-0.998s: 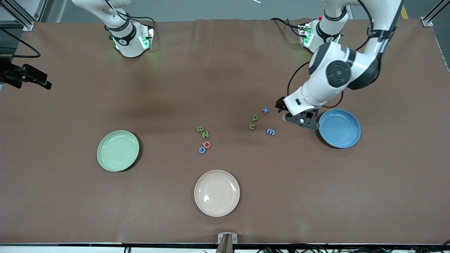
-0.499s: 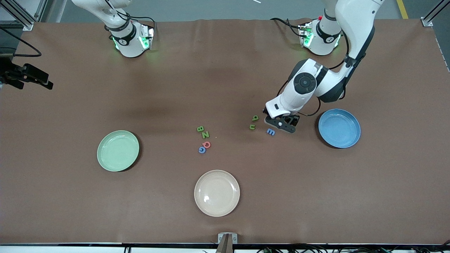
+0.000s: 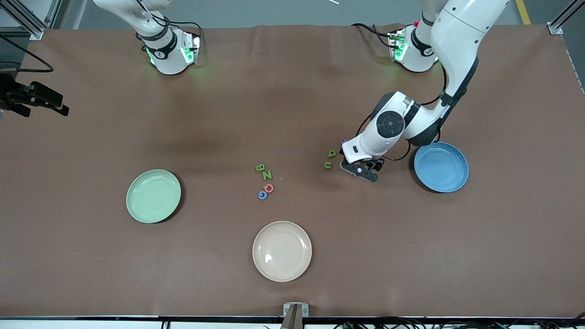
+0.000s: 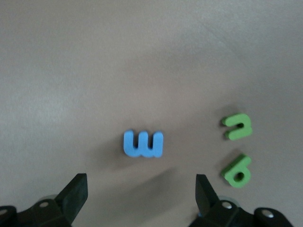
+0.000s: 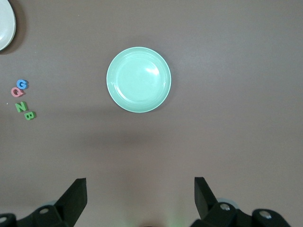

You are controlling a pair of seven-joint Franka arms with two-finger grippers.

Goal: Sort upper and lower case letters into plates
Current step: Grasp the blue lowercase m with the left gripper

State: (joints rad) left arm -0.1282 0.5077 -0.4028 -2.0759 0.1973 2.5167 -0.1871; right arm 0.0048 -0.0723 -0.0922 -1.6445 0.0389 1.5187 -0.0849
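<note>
In the front view, the left gripper [image 3: 359, 171] is seen low over the bench [image 3: 292, 114], just beside the green letters [image 3: 330, 159] — the sky-blue plate [image 3: 441, 167] lies close by.

In the left wrist view, the blue m [image 4: 143, 144] is centred between wide-open, empty fingers [image 4: 75, 194], its long axis spanning the gap.

In the right wrist view, the right gripper [image 5: 139, 201] is shown open and empty off to the side of the mint plate [image 5: 138, 79], waiting.

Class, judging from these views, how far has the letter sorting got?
Nothing is sorted: the mint green plate and blue plate hold no letters. The open left gripper is over the blue m, not gripping it. The right gripper, open, waits off to the side of the mint plate. All visible letters remain.
</note>
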